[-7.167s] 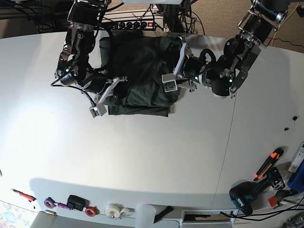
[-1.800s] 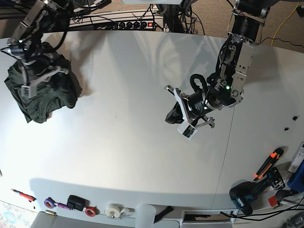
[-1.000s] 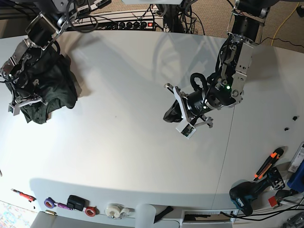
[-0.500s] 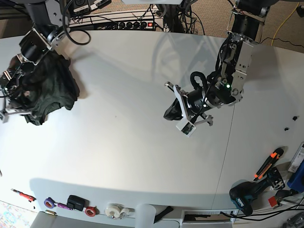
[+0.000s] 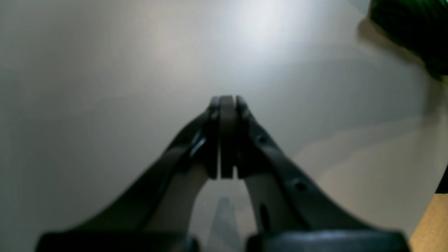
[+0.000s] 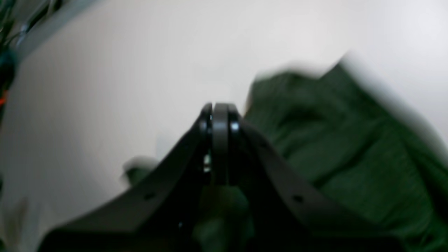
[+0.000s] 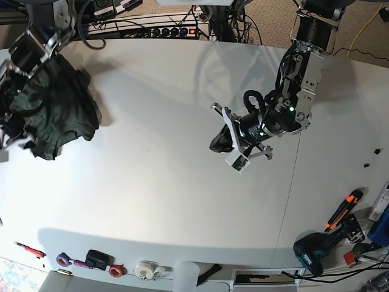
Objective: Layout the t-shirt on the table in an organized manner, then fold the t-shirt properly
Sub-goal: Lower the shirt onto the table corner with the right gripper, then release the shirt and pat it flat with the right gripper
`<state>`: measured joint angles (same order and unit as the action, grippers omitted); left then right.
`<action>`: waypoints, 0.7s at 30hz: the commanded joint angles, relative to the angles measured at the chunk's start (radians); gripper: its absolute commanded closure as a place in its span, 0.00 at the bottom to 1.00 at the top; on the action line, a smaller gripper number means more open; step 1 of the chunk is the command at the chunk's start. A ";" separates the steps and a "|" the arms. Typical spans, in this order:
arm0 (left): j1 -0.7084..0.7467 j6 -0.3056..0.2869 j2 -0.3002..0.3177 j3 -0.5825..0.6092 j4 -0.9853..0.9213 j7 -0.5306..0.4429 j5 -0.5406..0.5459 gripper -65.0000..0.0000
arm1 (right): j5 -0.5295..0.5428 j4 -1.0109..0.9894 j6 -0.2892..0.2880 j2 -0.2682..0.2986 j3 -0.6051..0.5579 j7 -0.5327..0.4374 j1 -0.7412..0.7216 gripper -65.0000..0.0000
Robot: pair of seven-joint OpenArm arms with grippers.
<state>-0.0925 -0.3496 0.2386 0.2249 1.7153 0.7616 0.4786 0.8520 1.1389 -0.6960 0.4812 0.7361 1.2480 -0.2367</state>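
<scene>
The dark green t-shirt (image 7: 58,112) lies bunched in a heap at the far left of the white table (image 7: 152,182). My right gripper (image 7: 8,148) is at the heap's left edge, blurred. In the right wrist view this gripper (image 6: 218,115) is shut, with the t-shirt (image 6: 343,147) beside it on the right and some cloth under the fingers. No cloth shows between the pads. My left gripper (image 7: 219,143) hovers over the middle of the table, far from the shirt. It is shut and empty in the left wrist view (image 5: 225,105), where the t-shirt (image 5: 413,28) shows only in the top right corner.
A seam (image 7: 292,182) crosses the table on the right. An orange-handled cutter (image 7: 343,210) and a drill (image 7: 316,249) lie at the right front. Tape rolls (image 7: 146,269) sit along the front edge. A power strip (image 7: 176,31) and cables run behind the table.
The t-shirt went from the back middle of the table to the far left with the right arm. In the last half second the right arm shifted slightly. The left arm had moved toward the front before that.
</scene>
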 commanded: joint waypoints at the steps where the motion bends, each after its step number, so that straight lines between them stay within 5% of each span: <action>1: -0.018 -0.007 0.000 -0.005 0.016 -0.022 0.012 1.00 | 0.043 0.045 -0.002 0.029 0.007 0.000 0.017 1.00; 11: -0.018 -0.008 0.000 -0.005 0.016 -0.022 0.013 1.00 | 0.071 0.248 -0.002 0.002 0.084 -0.010 0.319 1.00; 21: -0.018 -0.008 0.000 -0.005 0.016 -0.022 0.016 1.00 | -0.215 0.246 -0.002 -0.140 0.083 -0.277 0.330 1.00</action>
<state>-0.0925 -0.3523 0.2386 0.2249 1.7153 0.7616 0.4805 0.6270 1.3708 -0.6971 0.3210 0.8154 0.9863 0.1024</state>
